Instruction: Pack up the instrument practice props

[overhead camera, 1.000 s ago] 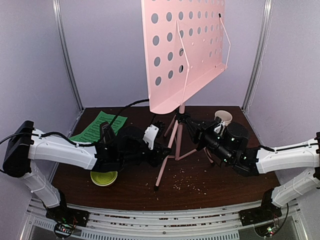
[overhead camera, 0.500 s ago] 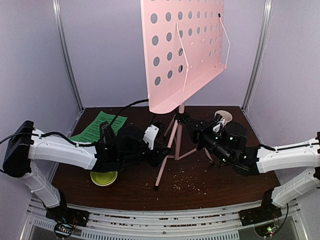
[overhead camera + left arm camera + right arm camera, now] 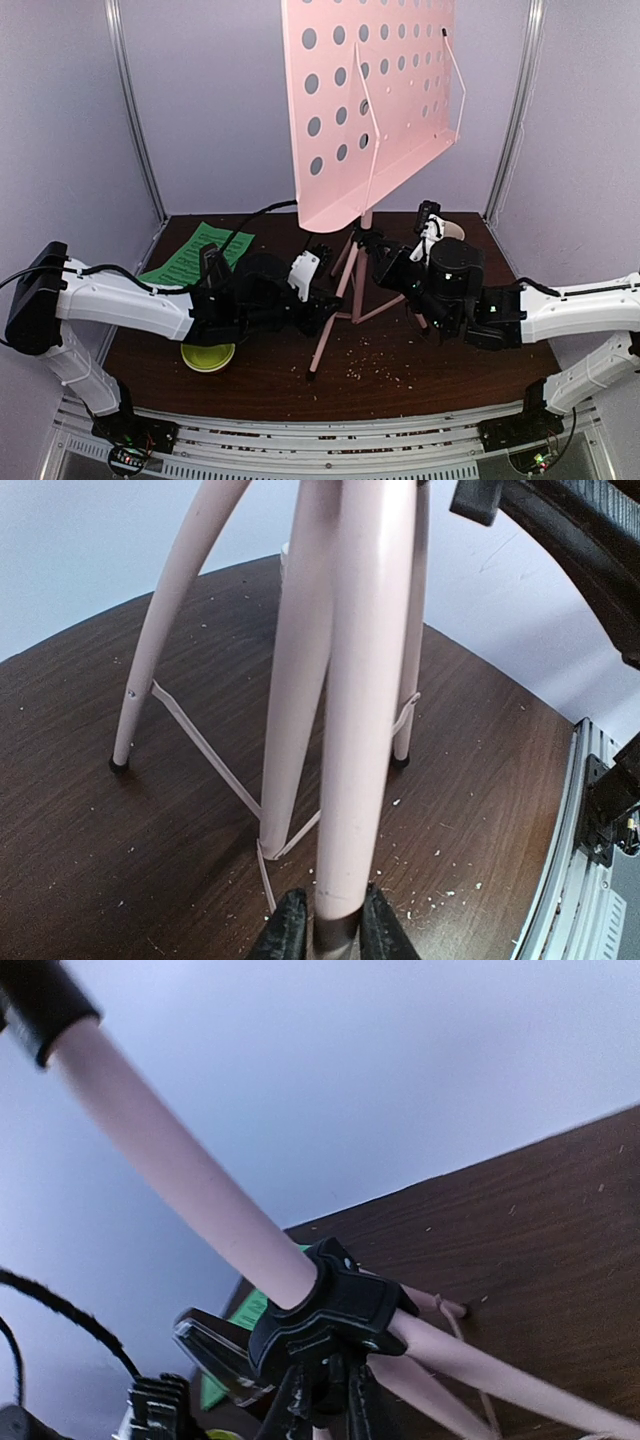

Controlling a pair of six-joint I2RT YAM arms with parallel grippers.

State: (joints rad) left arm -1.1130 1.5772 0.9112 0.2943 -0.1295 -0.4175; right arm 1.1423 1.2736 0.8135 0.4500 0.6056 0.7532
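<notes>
Pink tripod music stand with perforated desk [image 3: 370,110] standing mid dark wooden table [image 3: 400,370], desk tilted. Left gripper [image 3: 338,930] pinching front pink tube leg [image 3: 365,680], 1 finger each side. Right gripper [image 3: 325,1405] fingers nearly together, nipping underside of black plastic collar [image 3: 330,1310] where 3 legs meet. Green sheet-music pages [image 3: 195,252] flat, back left. Yellow-green bowl [image 3: 208,355] under left arm; white mug [image 3: 450,232] behind right arm.

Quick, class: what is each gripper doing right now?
Left gripper: closed on a leg of the pink metal tripod music stand.
Right gripper: closed on that stand's black plastic collar.
</notes>
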